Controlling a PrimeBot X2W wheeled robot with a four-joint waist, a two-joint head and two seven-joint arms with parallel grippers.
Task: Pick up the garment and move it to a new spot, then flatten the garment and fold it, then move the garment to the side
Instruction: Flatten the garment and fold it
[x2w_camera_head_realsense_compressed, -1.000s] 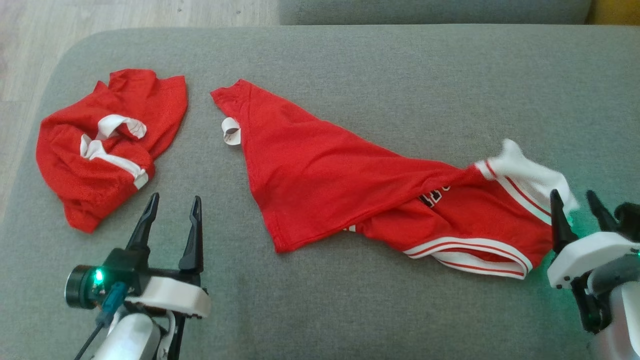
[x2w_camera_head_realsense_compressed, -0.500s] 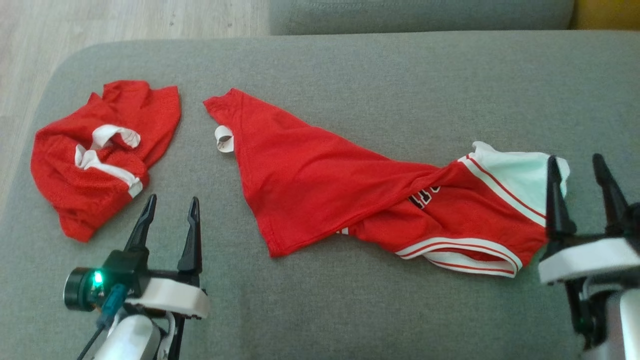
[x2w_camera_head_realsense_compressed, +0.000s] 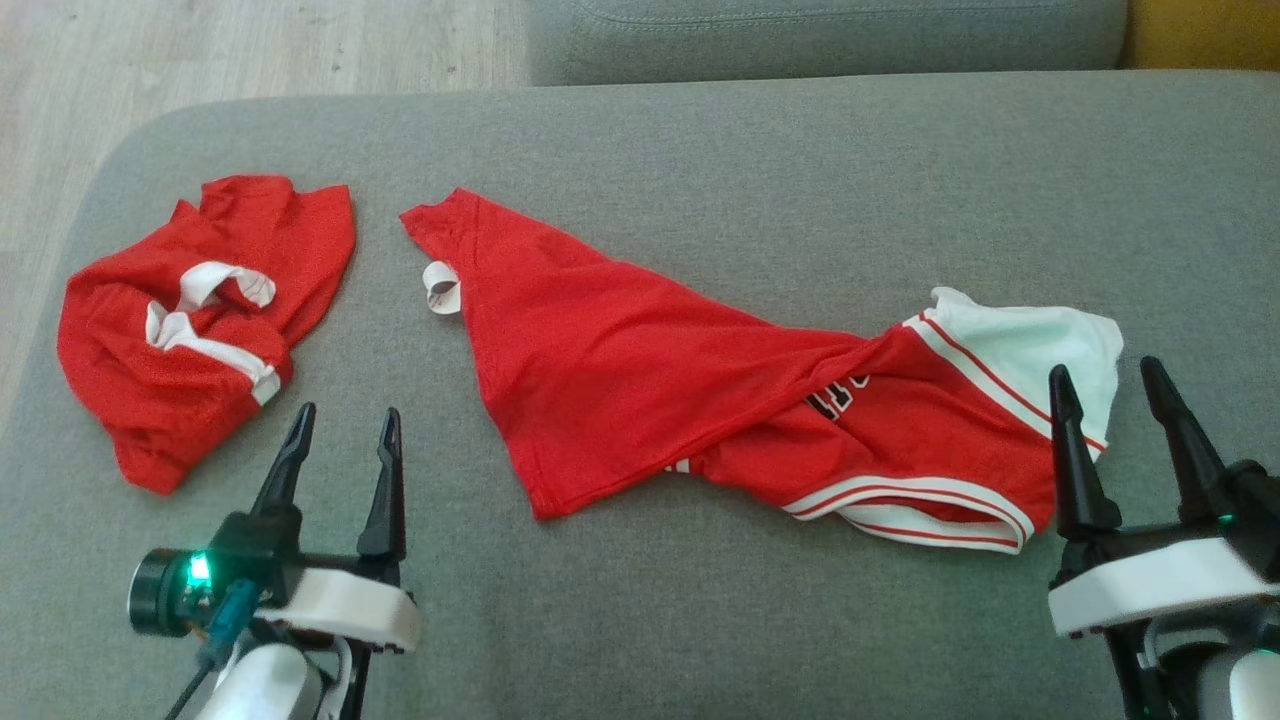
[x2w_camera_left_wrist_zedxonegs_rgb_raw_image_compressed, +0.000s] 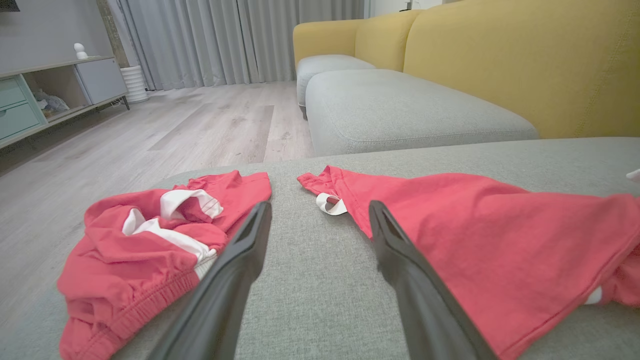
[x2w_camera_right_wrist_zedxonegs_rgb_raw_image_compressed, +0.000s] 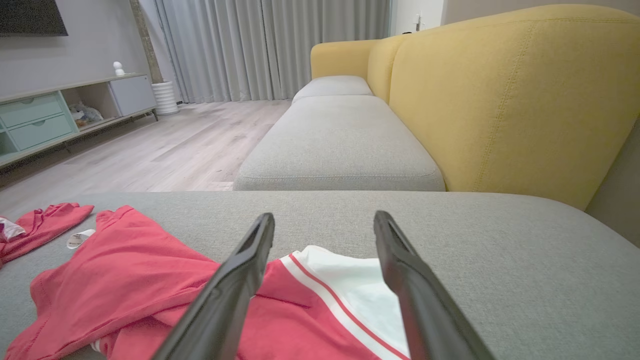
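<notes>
On the grey sofa seat (x2w_camera_head_realsense_compressed: 700, 150), the garment (x2w_camera_head_realsense_compressed: 620, 370) lies released
The right gripper (x2w_camera_head_realsense_compressed: 1101, 366) has let its white end drop, fingers spread; the left gripper (x2w_camera_head_realsense_compressed: 348, 410) idles, fingers apart; flattening looks next

You have a grey cushion (x2w_camera_head_realsense_compressed: 700, 150) carrying two red pieces. A jersey (x2w_camera_head_realsense_compressed: 620, 370) lies twisted across its middle, running from far left to near right, with its white-trimmed end rightmost and a white tag (x2w_camera_head_realsense_compressed: 441, 288) curled beside its far-left corner. Crumpled shorts (x2w_camera_head_realsense_compressed: 150, 330) lie at the left, apart from it.
</notes>
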